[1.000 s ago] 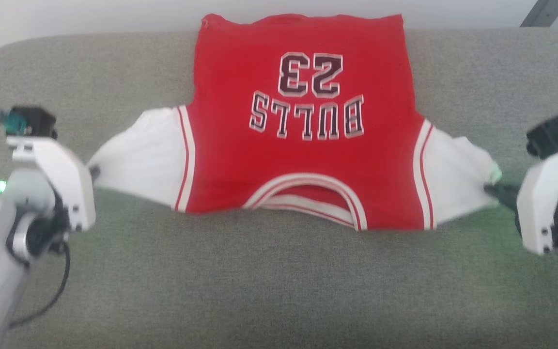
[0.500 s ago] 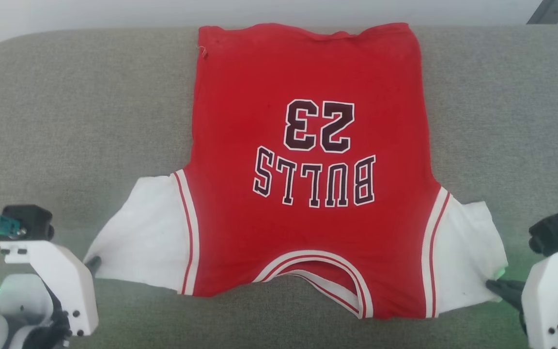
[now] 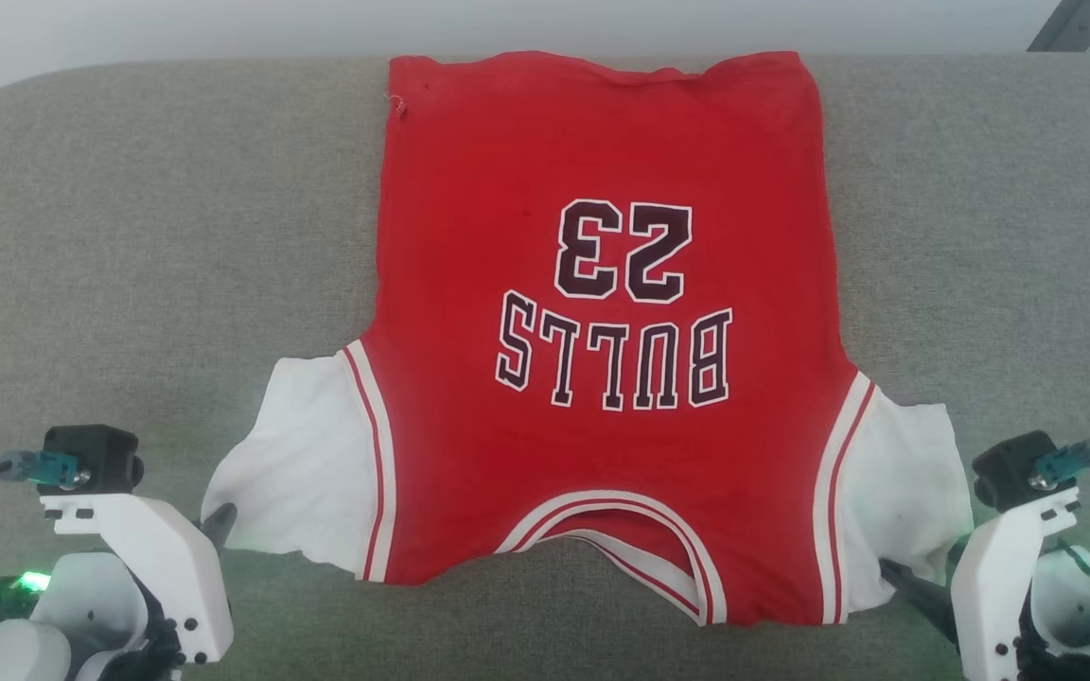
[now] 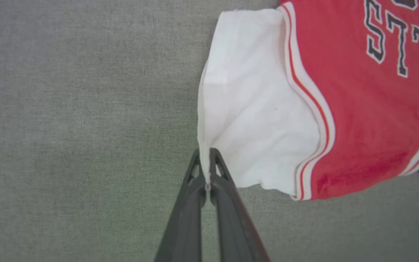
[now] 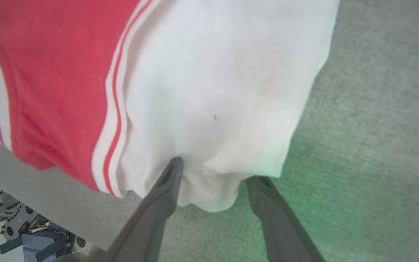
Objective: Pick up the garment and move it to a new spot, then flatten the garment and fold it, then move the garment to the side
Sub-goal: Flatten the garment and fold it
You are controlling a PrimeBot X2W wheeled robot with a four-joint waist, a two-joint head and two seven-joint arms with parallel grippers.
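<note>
In the head view the garment [image 3: 602, 378] lies spread flat at the centre of the grey fabric-covered worktop [image 3: 129, 236]. Its hem is toward the top of the frame and its striped neck opening is near the bottom edge, so the dark "BULLS 23" print reads upside down. The left end effector [image 3: 220, 522] sits at the lower left, its dark tip at the outer corner of the white sleeve on that side. The right end effector [image 3: 905, 579] sits at the lower right, one dark finger reaching over the bottom edge of the other white sleeve. In the left wrist view the left end effector [image 4: 205, 160] rises from the bottom centre with its fingers pressed together, pinching the lower corner of the sleeve's edge. The garment [image 4: 358, 109] fills the upper right and bare worktop [image 4: 67, 127] fills the left half. In the right wrist view the right end effector [image 5: 218, 171] has its fingers spread apart. The puckered sleeve edge of the garment [image 5: 213, 72] hangs loose between them, the finger on the left of the frame touching the cloth. Green light tints the worktop [image 5: 358, 163] at right, and a wheeled base [image 5: 13, 225] shows at lower left.
</note>
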